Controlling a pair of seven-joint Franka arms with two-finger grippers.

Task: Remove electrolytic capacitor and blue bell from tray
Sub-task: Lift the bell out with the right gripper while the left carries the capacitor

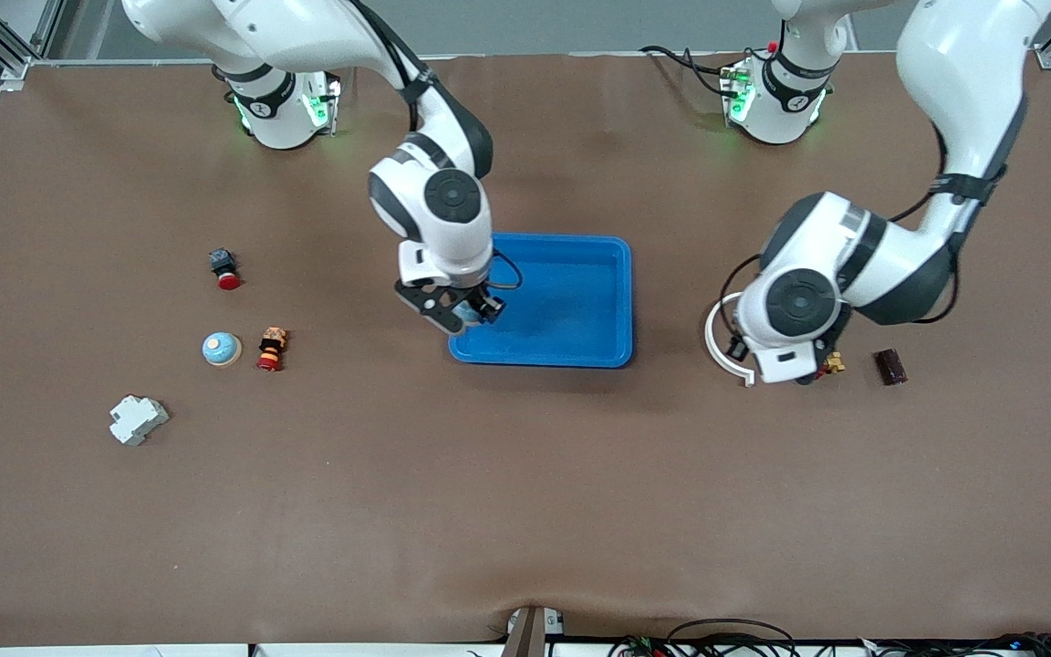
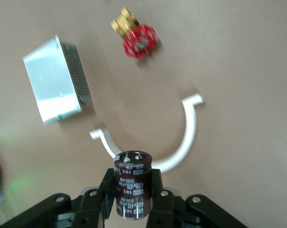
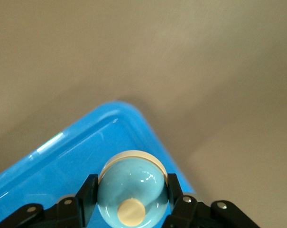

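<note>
A: Right gripper is over the corner of the blue tray toward the right arm's end, fingers clamped on a pale blue bell with a cream button. In the front view its own wrist hides most of that bell; only a sliver shows.

B: And the left gripper?

A: Pinching a dark brown capacitor, upright between the pads. From the front you can't see it at all; the left wrist covers it. It hangs over the bare table by the white C-shaped ring, toward the left arm's end.

B: Any writing?

A: Pale print on the capacitor's sleeve. I read "400" and little else; the rest is too blurred.

B: Count it out for me.

A: Two bells: the held one and another blue one on the table toward the right arm's end. Two capacitors, it seems: the held one and a dark brown piece lying near the left gripper, though that one is too small to be sure. One tray. One ring, partly hidden under the left arm in the front view.

B: The rest?

A: One red-handled brass valve, one silver metal box seen only from the left wrist, two red-capped buttons, one grey plastic block.
</note>
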